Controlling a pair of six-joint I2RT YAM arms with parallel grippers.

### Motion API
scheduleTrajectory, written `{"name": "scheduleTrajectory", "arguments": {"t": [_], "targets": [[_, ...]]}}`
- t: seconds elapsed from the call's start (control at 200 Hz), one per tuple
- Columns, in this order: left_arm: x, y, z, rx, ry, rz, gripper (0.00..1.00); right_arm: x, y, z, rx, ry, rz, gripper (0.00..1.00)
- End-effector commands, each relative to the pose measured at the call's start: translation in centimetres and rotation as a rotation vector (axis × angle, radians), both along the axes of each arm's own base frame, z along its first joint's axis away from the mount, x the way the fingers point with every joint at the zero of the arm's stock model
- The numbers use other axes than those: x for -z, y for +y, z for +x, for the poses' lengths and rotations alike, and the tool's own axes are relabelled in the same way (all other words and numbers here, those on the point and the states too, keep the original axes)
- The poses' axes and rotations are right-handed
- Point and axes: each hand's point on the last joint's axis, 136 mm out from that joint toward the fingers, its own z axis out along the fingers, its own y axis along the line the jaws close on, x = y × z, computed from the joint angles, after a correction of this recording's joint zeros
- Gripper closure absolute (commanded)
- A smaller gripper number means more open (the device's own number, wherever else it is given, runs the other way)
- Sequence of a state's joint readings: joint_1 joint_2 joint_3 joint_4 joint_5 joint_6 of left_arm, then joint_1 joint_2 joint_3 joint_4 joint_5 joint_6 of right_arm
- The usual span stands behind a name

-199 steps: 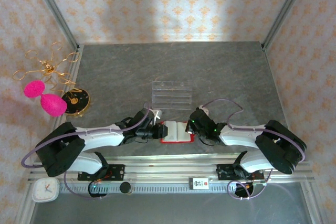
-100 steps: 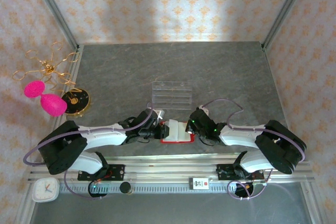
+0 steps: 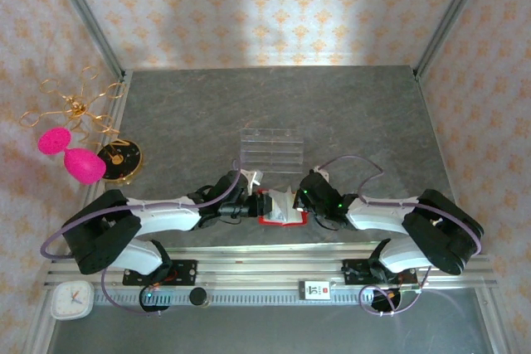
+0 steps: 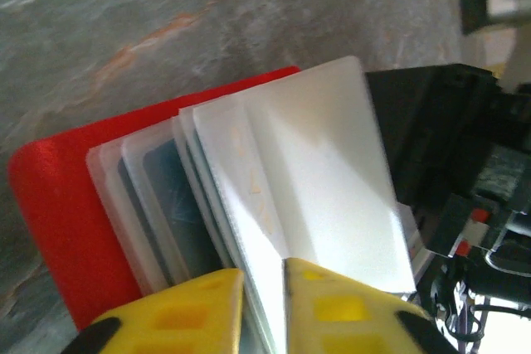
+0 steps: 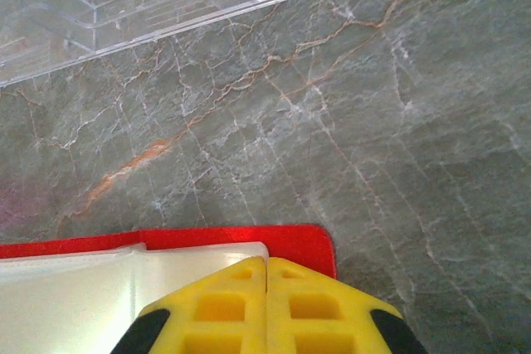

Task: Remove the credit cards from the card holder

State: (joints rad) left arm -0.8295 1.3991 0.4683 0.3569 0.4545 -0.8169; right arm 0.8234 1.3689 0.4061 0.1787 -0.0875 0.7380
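The red card holder lies open near the table's front edge, between both grippers. In the left wrist view its red cover carries fanned translucent sleeves, with a dark blue card behind one. My left gripper is closing on the edge of a whitish card lifted from the stack; I cannot tell card from sleeve for certain. My right gripper is shut, its yellow fingertips pressed together on the holder's right edge. From above, the left gripper and right gripper flank the holder.
A clear slotted tray lies just beyond the holder, its edge showing in the right wrist view. Pink shapes, a gold wire stand and a black-gold disc sit at the left. A metal rail borders the front.
My left gripper has narrowed onto the white leaves and pushed slightly right. The holder's white inner part now stands raised and bunched. The right arm has stayed put.
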Motion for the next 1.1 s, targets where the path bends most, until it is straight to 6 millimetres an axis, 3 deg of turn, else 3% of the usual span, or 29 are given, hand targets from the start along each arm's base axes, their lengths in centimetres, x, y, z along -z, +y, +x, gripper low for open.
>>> {"name": "scheduleTrajectory", "arguments": {"t": [0.0,0.14,0.476,0.556,0.716,0.841,0.971,1.096], "targets": [[-1.5,-1.6,0.3,0.024,-0.029,-0.080,0.90,1.9,0.8,-2.1,-0.087,0.095,0.004,0.95],[-0.9,-1.3,0.3,0.029,-0.023,-0.040,0.92,1.6,0.8,-2.0,-0.094,0.091,-0.006,0.91],[-0.4,-0.9,0.2,0.020,-0.018,-0.022,0.92,-1.5,-2.0,-0.8,-0.001,-0.007,-0.101,0.57],[-0.4,-0.9,0.2,0.020,-0.018,-0.022,0.92,-2.6,-2.7,-0.5,0.023,-0.040,-0.110,0.53],[-0.4,-0.9,0.1,0.020,-0.018,-0.025,0.92,-5.7,-2.9,-0.1,0.029,-0.140,-0.065,0.48],[-0.4,-0.8,0.1,0.017,-0.019,-0.024,0.92,-6.9,-0.7,-0.7,-0.074,-0.163,-0.017,0.48],[-0.2,-0.7,0.1,0.014,-0.017,-0.024,0.92,-5.4,0.0,-1.4,-0.103,-0.113,-0.061,0.61],[0.5,0.2,0.2,-0.008,-0.003,0.011,0.89,-4.7,0.1,-1.7,-0.111,-0.101,-0.058,0.55]]}}
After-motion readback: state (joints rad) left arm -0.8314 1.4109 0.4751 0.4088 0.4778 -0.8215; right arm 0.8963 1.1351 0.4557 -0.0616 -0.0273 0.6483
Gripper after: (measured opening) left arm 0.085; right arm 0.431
